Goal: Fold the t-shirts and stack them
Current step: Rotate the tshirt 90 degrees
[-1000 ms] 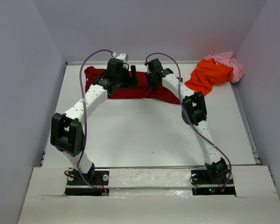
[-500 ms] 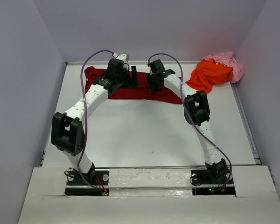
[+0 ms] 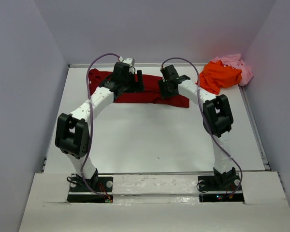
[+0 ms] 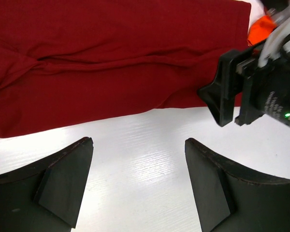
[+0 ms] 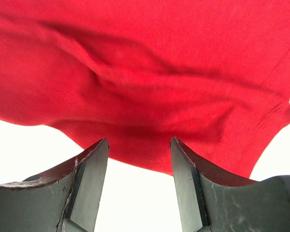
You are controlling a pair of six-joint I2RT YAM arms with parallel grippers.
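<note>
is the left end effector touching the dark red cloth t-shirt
Apart. Left wrist view: the open left end effector hangs over bare white table, a strip of it between its fingertips and the dark red t-shirt.

We note one folded flat, two heaped
Dark red shirt [image 3: 147,96] lies as a wide flat band, far centre; orange shirt [image 3: 218,77] crumpled far right, touching bunched pale pink shirt [image 3: 237,63] behind it
</note>
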